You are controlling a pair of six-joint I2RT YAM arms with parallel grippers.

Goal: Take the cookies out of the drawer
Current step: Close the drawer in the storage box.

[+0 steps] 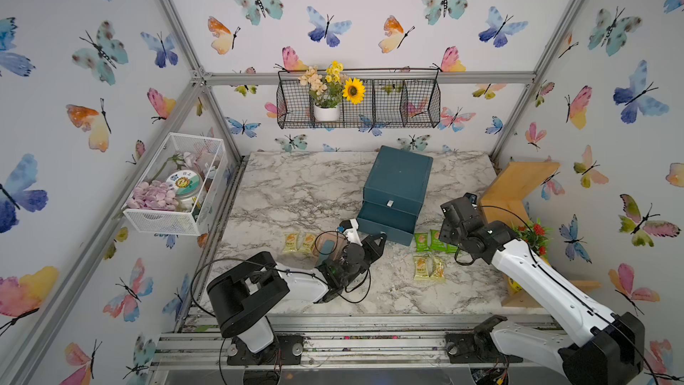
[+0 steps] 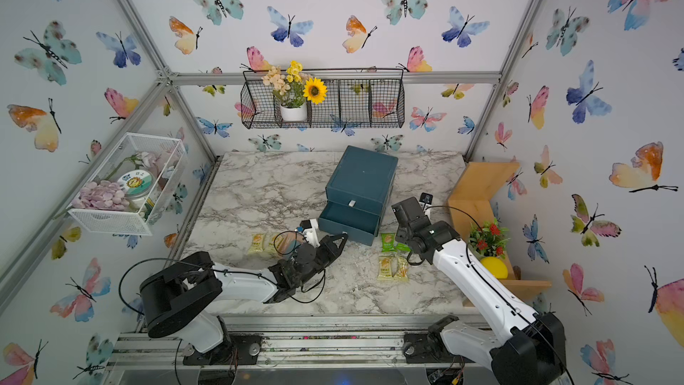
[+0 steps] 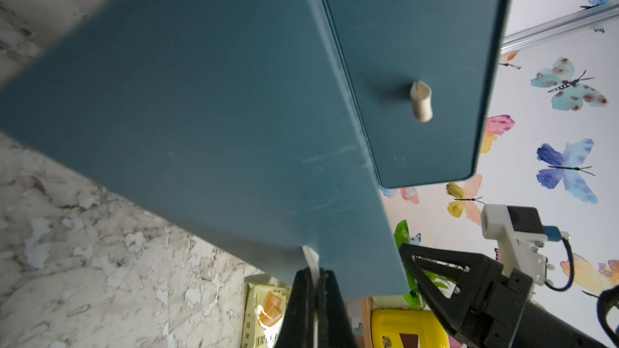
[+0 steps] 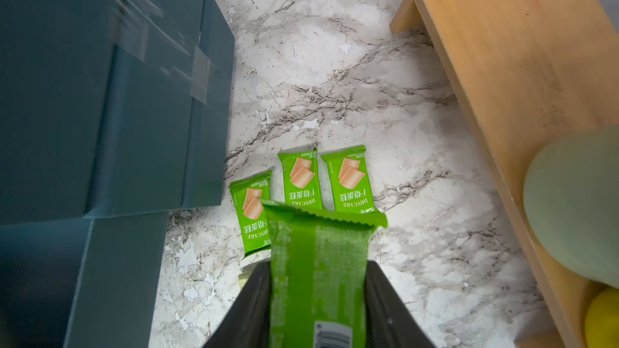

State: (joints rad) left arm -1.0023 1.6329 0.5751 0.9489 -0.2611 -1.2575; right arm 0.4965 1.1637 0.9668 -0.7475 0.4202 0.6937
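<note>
Right gripper [image 4: 316, 264] is clamped on a green packet [image 4: 318, 242], close to three more green packets [image 4: 301, 179] lying on the marble table [image 4: 335, 61] beside the drawer [image 1: 396, 233] (pulled out of the teal box [image 1: 399, 175]). Left gripper [image 3: 315, 276] is pinched tight on the drawer's white pull tab [image 3: 310, 256]. Yellow packets [image 1: 429, 267] lie on the table in two pairs, one near each arm.

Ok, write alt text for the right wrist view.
The right gripper holds a green cookie packet, barcode side showing. Three more green packets lie on the marble tabletop just beyond it, between a teal drawer unit and a wooden shelf.
</note>
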